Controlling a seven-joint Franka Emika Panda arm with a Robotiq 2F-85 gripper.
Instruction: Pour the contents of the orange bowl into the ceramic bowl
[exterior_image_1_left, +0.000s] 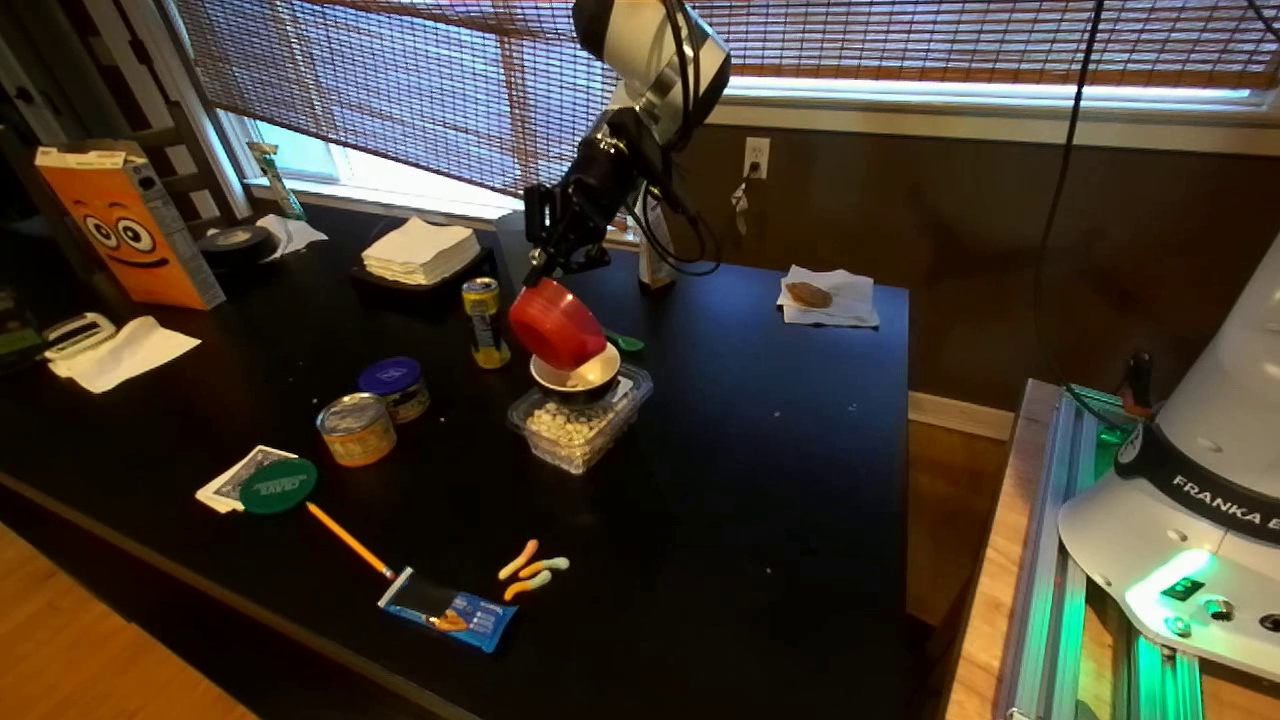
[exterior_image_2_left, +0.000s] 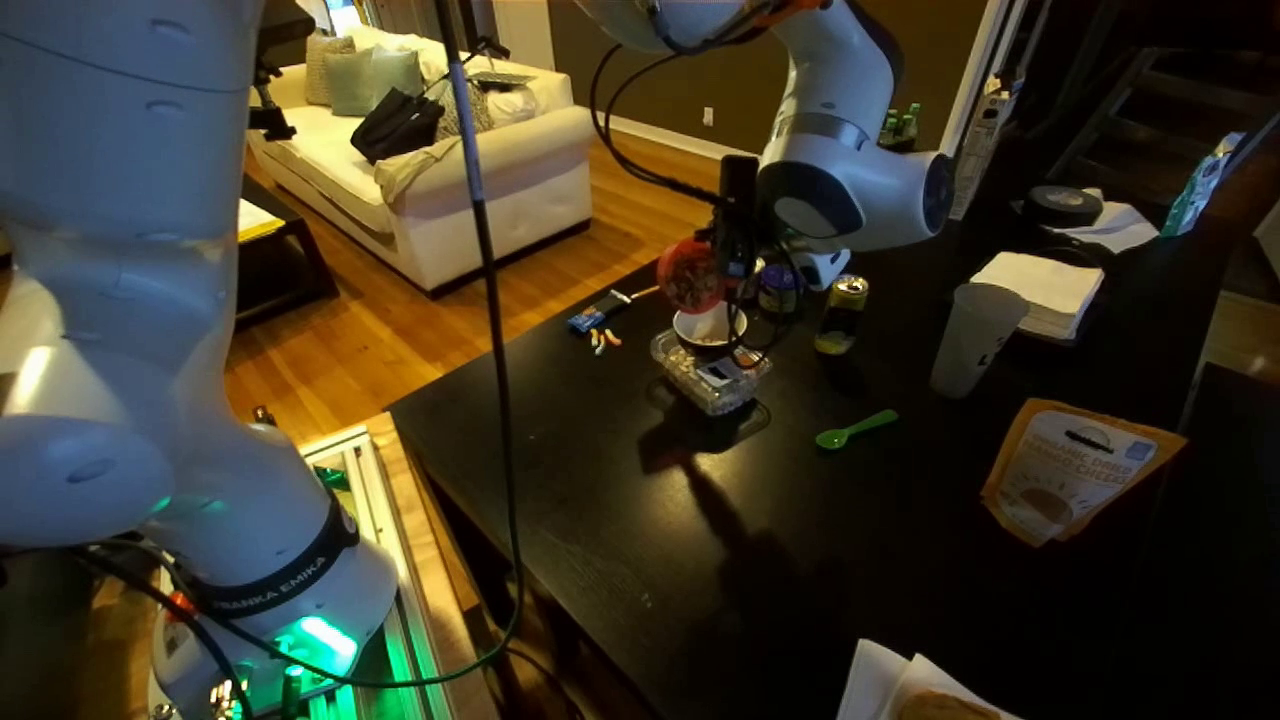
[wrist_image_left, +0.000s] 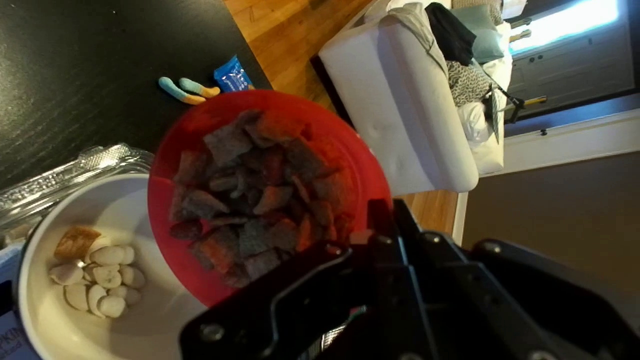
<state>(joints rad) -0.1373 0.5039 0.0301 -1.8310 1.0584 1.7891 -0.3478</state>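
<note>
Hand (wrist_image_left: 391, 216) tight on tilted orange bowl (exterior_image_1_left: 557, 325) of chunks (wrist_image_left: 272, 200), above ceramic bowl (wrist_image_left: 165, 320) of pieces (wrist_image_left: 107, 280).

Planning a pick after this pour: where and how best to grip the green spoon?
Probably the middle of the handle, from straight above, closing across it. The green spoon lies low on the dark table, so little sticks up for a side grasp, and the handle is narrower than the scoop end.
</note>
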